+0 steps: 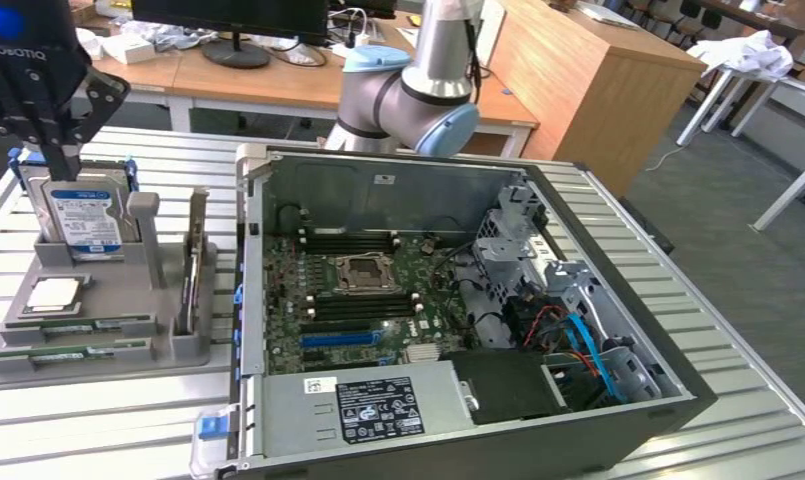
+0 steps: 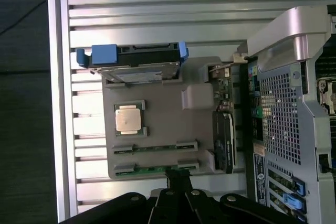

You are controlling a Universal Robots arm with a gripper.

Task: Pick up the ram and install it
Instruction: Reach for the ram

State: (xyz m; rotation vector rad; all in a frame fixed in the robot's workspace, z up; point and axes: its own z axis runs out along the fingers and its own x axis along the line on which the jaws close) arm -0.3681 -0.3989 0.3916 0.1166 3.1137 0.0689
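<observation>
Slatted table (image 1: 722, 330), hand (image 2: 177, 174) (closed) hovering near the ram (image 2: 149, 170)

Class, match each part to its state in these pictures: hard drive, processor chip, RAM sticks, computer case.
Parts
1 hard drive
2 processor chip
3 RAM sticks
4 computer case

States
A open, insides showing
B lying flat, silver face up
C standing upright, blue at its sides
D long, thin, green, lying down

Pairs: 1-C, 2-B, 3-D, 4-A
</observation>
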